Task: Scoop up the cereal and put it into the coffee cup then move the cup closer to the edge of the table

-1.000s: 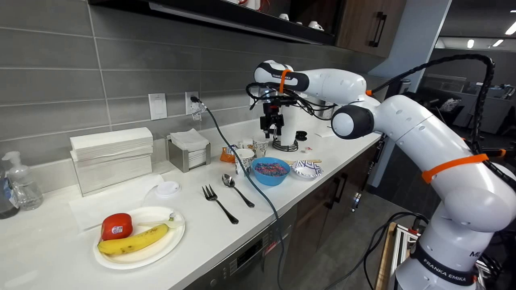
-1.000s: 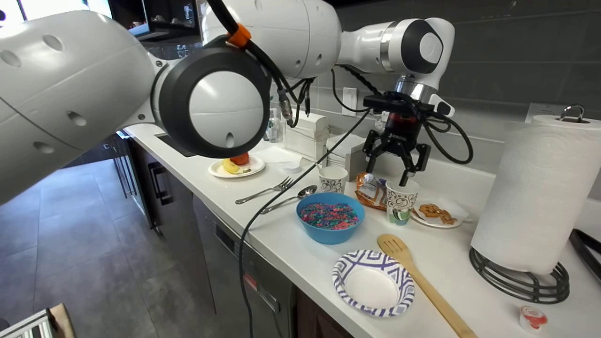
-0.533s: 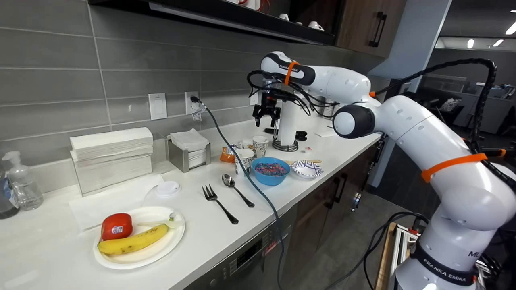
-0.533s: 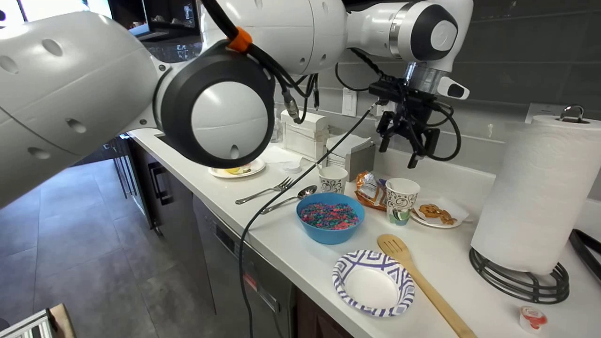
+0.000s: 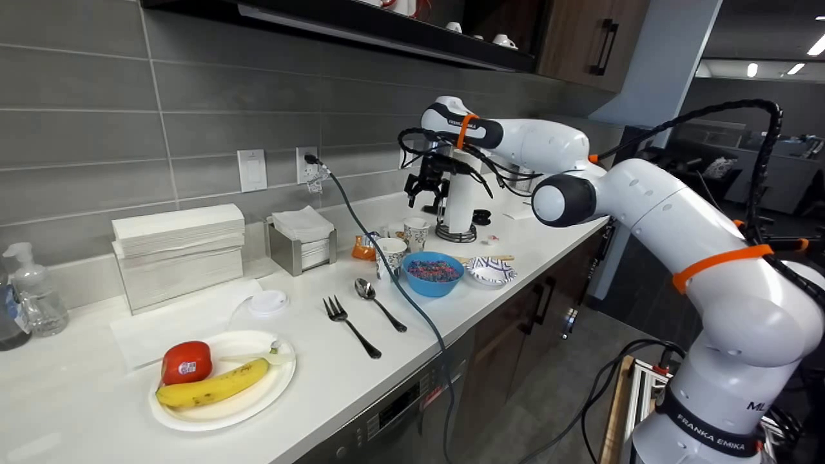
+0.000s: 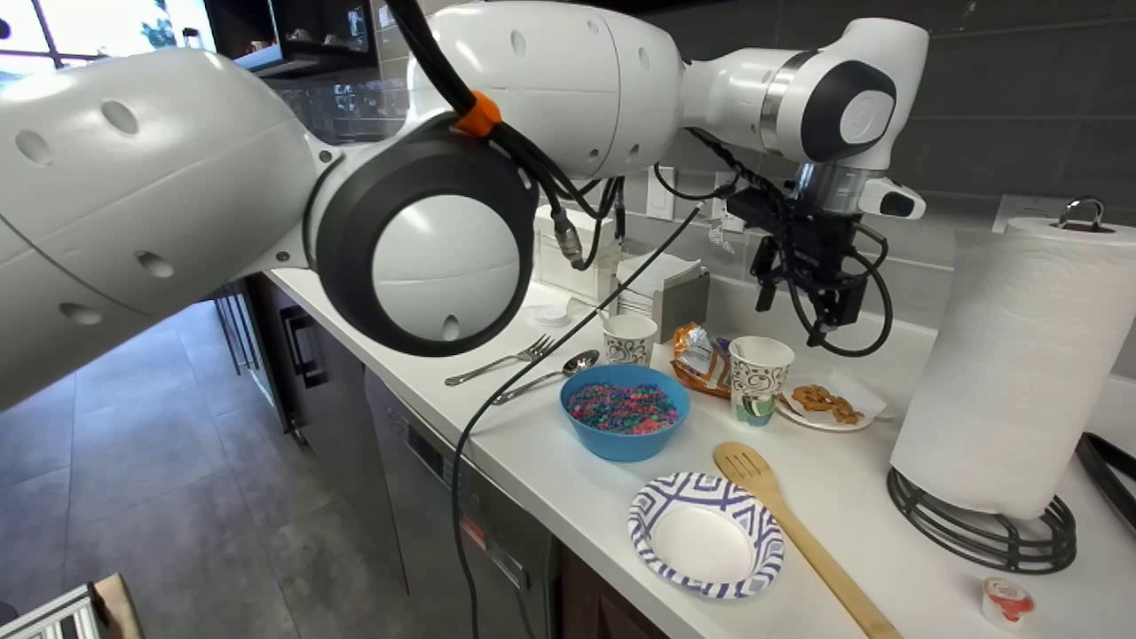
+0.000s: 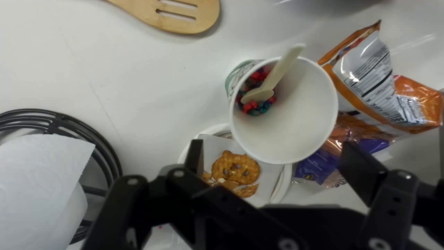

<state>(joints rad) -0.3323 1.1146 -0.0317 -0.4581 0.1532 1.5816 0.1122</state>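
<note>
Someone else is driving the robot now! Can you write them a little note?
Black two-fingered gripper: open, holding nothing, higher than the white swirl-printed paper cup.
That cup stands on the white countertop beside the shiny orange bag; tiny pink-and-blue cereal bits lie in the round blue bowl.
Done: some bits are in the cup, with a pale wooden-looking spoon.
Left: move the cup nearer the countertop's front edge; perhaps more scooping first.

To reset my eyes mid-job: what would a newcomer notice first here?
Likely the white arm, stretched over the counter in both exterior views. Next, on that counter, the blue bowl of bright cereal and, on a plate, the red apple and banana. In the wrist view, a cup holding a wooden spoon sits near the middle.
</note>
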